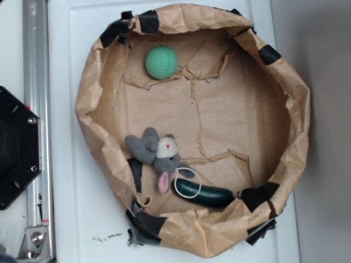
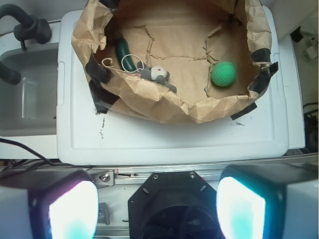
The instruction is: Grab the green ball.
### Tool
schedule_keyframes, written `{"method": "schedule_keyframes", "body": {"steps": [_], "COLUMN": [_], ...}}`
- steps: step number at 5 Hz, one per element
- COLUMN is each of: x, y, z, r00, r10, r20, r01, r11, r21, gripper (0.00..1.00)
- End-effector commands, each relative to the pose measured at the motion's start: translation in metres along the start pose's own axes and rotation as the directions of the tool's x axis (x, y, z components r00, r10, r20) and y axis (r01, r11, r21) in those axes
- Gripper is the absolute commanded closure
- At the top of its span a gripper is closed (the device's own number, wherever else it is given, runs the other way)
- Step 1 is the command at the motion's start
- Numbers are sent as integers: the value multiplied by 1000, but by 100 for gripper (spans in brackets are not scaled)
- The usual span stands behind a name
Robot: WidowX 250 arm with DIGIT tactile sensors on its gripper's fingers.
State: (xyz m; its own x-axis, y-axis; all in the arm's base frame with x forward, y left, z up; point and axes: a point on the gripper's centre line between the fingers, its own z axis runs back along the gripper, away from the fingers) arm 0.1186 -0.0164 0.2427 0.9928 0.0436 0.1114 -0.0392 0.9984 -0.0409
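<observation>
The green ball (image 1: 162,62) (image 2: 223,73) is a small mint-green ribbed sphere lying alone inside the brown paper basket (image 1: 299,109) (image 2: 209,109), near its wall. In the exterior view no arm or gripper shows. In the wrist view my gripper (image 2: 157,206) hangs high above the black robot base, well short of the basket. Its two glowing pads (image 2: 74,211) stand wide apart with nothing between them, so it is open. The ball lies far ahead of the jaws and to the right.
A grey plush mouse (image 1: 159,152) (image 2: 155,74) and a dark green cucumber toy (image 1: 204,193) (image 2: 124,54) lie together at the basket's other side. The basket sits on a white lid (image 2: 164,142). A metal rail (image 1: 34,82) and black base plate (image 1: 16,148) lie beside it.
</observation>
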Motion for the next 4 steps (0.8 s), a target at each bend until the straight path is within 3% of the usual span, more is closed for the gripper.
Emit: {"method": "schedule_keyframes", "body": {"steps": [1, 2, 3, 4], "x": [0, 49, 103, 143], "y": [0, 26, 45, 49], "z": [0, -21, -43, -70], "r00": [1000, 972, 936, 862], "r10": [0, -188, -352, -505], "r20": [0, -140, 10, -51], "r01": [0, 196, 348, 506], "r11": [1000, 979, 930, 849], "r21": [0, 47, 115, 153], "gripper": [0, 0, 0, 0]}}
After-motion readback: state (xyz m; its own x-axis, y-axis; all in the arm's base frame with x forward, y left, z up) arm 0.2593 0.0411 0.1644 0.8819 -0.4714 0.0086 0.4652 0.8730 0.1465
